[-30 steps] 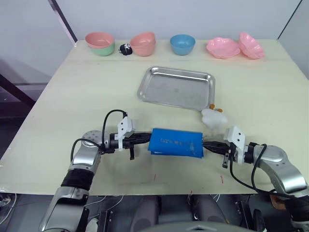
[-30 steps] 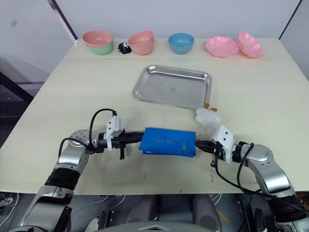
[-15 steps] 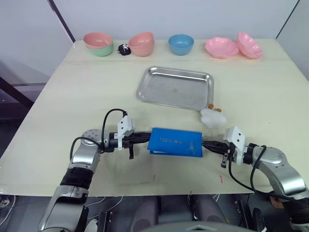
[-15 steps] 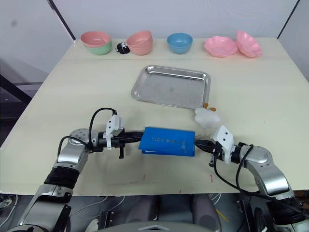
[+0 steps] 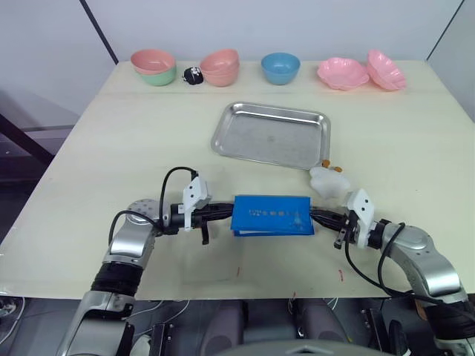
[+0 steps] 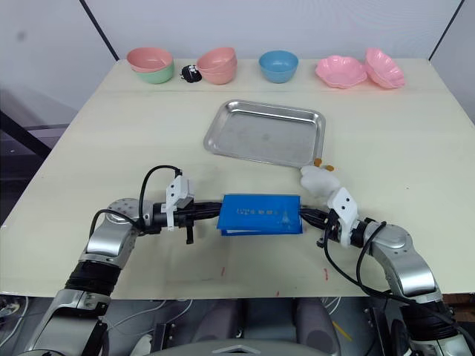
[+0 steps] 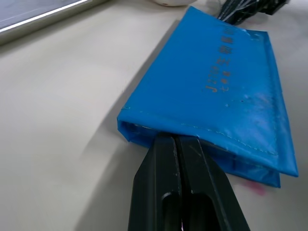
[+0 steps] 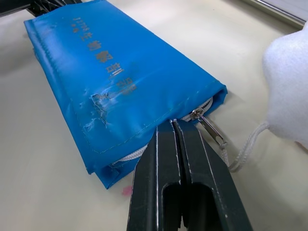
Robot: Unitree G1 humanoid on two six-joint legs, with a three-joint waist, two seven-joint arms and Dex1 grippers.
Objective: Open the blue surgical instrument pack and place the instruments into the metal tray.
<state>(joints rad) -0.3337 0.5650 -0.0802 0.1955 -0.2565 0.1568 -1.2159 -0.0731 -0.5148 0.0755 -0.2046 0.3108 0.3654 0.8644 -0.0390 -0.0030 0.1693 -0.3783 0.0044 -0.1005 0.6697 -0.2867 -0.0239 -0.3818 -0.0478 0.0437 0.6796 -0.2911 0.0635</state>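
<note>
Pack (image 5: 272, 215) lies lengthwise between both arms, closed fingers (image 7: 175, 159) apparently pinching its ends.

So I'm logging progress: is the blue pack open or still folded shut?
Shut. The blue surgical instrument pack lies folded flat, only its printed outside showing; no lining or instruments are exposed, and the metal tray is empty.

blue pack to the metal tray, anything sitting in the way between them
Nothing visible does. The blue surgical instrument pack lies closed on the table, near side of the metal tray, with bare tabletop between them. The white toy sits off the tray's near right corner, beside that path rather than across it.
</note>
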